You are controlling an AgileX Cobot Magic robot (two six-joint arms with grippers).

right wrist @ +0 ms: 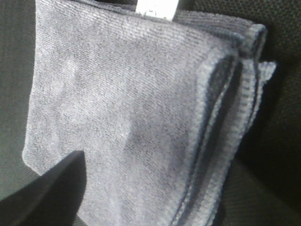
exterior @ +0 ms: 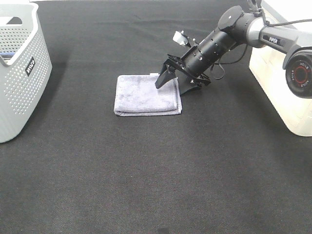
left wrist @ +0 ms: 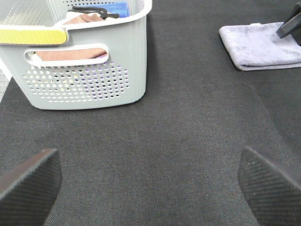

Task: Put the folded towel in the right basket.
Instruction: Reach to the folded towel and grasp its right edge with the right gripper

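Observation:
A folded grey-lilac towel [exterior: 146, 96] lies flat on the black table, a little left of centre. My right gripper [exterior: 170, 88] is open and tilted down at the towel's right edge. One finger [exterior: 162, 78] is over the towel's top and the other is just beside its right edge. In the right wrist view the towel [right wrist: 141, 108] fills the frame, with one dark finger [right wrist: 49, 188] over its surface. The cream right basket [exterior: 275, 83] stands at the right edge. My left gripper [left wrist: 150, 188] is open and empty above bare table; the towel [left wrist: 261, 44] is far from it.
A grey perforated basket [exterior: 19, 73] stands at the left edge; in the left wrist view it [left wrist: 89, 70] holds folded cloths. The black cloth covers the table [exterior: 156, 185]. A white tag [right wrist: 157, 9] shows at the towel's far edge.

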